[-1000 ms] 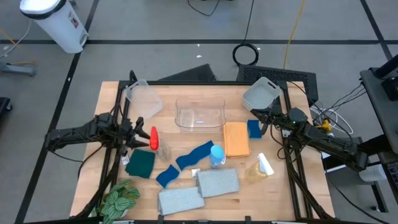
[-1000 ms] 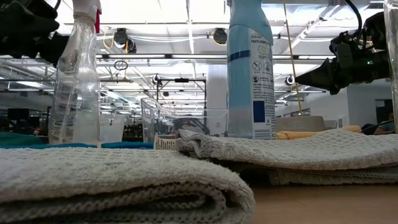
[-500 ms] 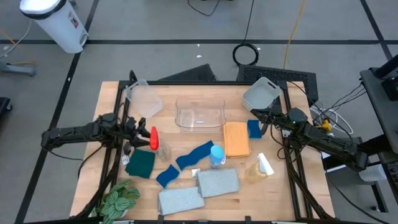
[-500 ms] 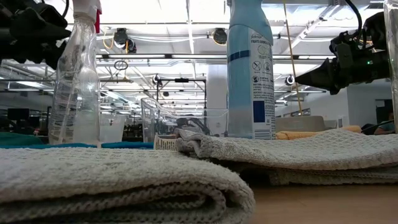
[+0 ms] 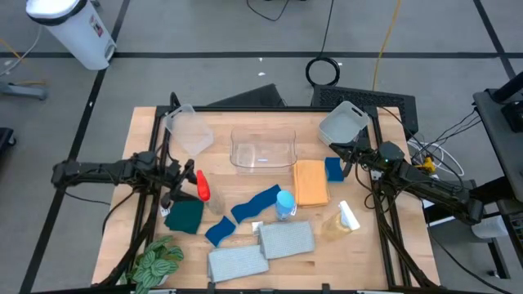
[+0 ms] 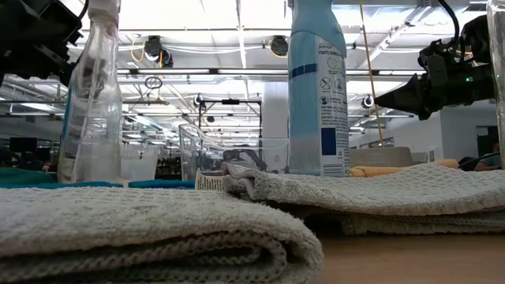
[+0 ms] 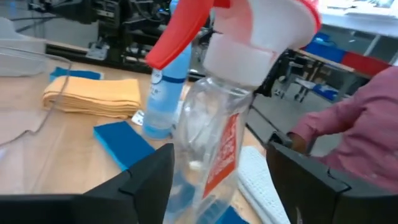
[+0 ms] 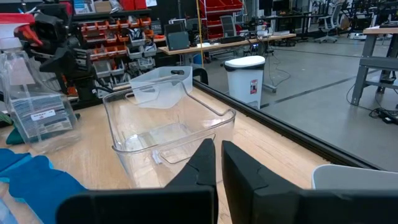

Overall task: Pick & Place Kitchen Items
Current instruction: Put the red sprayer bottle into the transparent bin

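Observation:
The red-trigger bottle (image 5: pixel 203 188) stands at the table's left on its base and leans a little in the low view (image 6: pixel 93 95). My left gripper (image 5: pixel 189 183) is open and level, with one finger on each side of the bottle's clear upper body (image 7: pixel 211 149). My right gripper (image 5: pixel 333 149) hangs shut above the table's right side, near the blue sponge (image 5: pixel 335 169) and holding nothing. The blue-capped bottle (image 5: pixel 284 202) stands mid-table, and the white-trigger bottle (image 5: pixel 343 219) is to its right. My left gripper comes at the red-trigger bottle level, from the table's left, with its fingers around the clear body just below the white collar (image 7: pixel 249 59). One finger (image 7: pixel 152 177) lies close against the bottle's wall (image 7: pixel 186 168). Whether it touches, I cannot tell.
Also on the table are an orange cloth (image 5: pixel 310 181), a blue cloth (image 5: pixel 255 202), a teal cloth (image 5: pixel 185 214), two grey towels (image 5: pixel 286 238) (image 5: pixel 237 263) and a leafy plant (image 5: pixel 155 263). At the back stand clear tubs (image 5: pixel 263 147) (image 5: pixel 186 131) and a grey tub (image 5: pixel 343 122). A person's red sleeve (image 7: pixel 348 130) shows beyond the table.
My left gripper has opened wider around the red-trigger bottle. The bottle has turned and tipped a little. In the low view its red trigger no longer shows beside the neck. From above, its red head sits slightly nearer the table's near edge.

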Controlling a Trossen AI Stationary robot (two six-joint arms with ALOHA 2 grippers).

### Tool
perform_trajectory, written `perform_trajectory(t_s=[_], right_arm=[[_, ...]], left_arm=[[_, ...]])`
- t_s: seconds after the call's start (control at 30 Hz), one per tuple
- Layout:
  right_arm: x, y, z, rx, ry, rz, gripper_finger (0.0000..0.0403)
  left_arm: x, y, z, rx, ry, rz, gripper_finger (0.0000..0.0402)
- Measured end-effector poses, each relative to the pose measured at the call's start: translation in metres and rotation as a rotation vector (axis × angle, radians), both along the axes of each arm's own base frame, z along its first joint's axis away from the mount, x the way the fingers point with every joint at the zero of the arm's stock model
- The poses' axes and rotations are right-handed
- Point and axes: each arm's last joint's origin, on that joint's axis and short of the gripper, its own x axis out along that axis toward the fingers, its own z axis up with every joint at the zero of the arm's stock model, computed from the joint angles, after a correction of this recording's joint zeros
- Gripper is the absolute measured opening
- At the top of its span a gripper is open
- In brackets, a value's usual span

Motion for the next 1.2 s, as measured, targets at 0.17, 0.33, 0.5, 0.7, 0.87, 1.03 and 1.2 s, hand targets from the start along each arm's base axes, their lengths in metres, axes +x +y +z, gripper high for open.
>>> perform_trajectory(t_s=[0.17,0.33,0.5,0.7,0.87,1.03,1.2], right_arm=[[0.0,0.0,0.0,0.0,0.0,0.0,0.0004],[0.0,0.0,0.0,0.0,0.0,0.0,0.0004],[0.0,0.0,0.0,0.0,0.0,0.0,0.0004],[0.0,0.0,0.0,0.0,0.0,0.0,0.0004],[0.0,0.0,0.0,0.0,0.0,0.0,0.0004],[0.0,0.0,0.0,0.0,0.0,0.0,0.0004],[0.0,0.0,0.0,0.0,0.0,0.0,0.0004]], left_arm=[[0.004,0.0,-0.003,0.094,-0.002,0.05,0.0266],[0.01,-0.002,-0.001,0.136,-0.031,0.032,0.0267],[0.017,-0.005,-0.001,0.144,-0.047,0.01,0.0267],[0.025,-0.008,-0.003,0.152,-0.045,-0.011,0.0267],[0.032,-0.01,-0.003,0.164,-0.064,-0.021,0.0267],[0.036,-0.01,-0.004,0.18,-0.084,-0.022,0.0267],[0.038,-0.01,-0.002,0.193,-0.114,-0.017,0.0266]])
